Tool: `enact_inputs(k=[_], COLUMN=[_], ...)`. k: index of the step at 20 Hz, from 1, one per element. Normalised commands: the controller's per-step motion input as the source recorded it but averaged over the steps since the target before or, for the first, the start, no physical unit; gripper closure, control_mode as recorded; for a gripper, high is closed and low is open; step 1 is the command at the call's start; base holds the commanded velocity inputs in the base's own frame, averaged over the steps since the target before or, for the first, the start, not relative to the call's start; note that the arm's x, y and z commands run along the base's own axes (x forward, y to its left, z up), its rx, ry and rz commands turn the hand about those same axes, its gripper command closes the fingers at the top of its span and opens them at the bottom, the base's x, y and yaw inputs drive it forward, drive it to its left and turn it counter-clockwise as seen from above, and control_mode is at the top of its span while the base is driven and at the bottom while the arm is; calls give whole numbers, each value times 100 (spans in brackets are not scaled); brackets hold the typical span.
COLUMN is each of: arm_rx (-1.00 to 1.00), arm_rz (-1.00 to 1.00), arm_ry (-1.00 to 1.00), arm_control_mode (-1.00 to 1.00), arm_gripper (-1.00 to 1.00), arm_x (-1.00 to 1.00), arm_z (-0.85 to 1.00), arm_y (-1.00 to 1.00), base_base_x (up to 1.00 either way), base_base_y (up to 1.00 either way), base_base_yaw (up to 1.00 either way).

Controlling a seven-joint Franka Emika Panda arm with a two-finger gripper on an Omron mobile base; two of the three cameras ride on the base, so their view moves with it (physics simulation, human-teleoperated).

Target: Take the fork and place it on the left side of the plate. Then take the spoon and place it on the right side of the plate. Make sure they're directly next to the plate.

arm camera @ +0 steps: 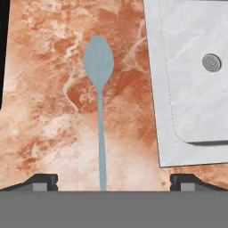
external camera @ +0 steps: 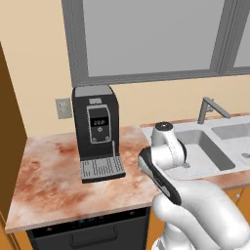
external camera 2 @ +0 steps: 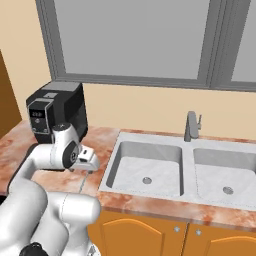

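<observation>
Item count, desk area
One spoon (arm camera: 99,89); one coffee machine (external camera: 96,132); one faucet (external camera 2: 191,126); two sink basins (external camera 2: 145,167); one wall outlet (external camera: 63,108).

- Ahead of my pincer, a cream wall (external camera: 34,58) carries a wide grey-framed window (external camera 2: 135,40) with flat grey panes.
- A reddish marbled counter (external camera: 49,171) spreads below my pincer and off to its left.
- A black coffee machine (external camera: 96,132) stands on that counter to my pincer's left, against the wall, with a pale wall socket (external camera: 63,108) just beside it.
- To my pincer's right lies a double-basin light grey sink (external camera 2: 170,170), a grey faucet (external camera 2: 191,126) rising behind its divider.
- Orange cabinet doors (external camera 2: 150,235) run under the sink; a dark appliance front (external camera: 88,232) sits beneath the counter.
- A brown panel (external camera: 10,146) borders the far left.
</observation>
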Motion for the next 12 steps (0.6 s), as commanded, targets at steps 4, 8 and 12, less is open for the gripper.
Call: enact_inputs(k=[4, 8, 12], arm_rx=[0, 0, 0], arm_rz=[0, 0, 0], arm_ry=[0, 0, 0], arm_control_mode=[-100, -100, -100], arm_gripper=[-100, -100, -100], arm_x=[16, 3, 0], arm_z=[-51, -55, -47], arm_y=[0, 0, 0], base_base_x=[0, 0, 0], base_base_y=[0, 0, 0], base_base_yaw=[0, 0, 0])
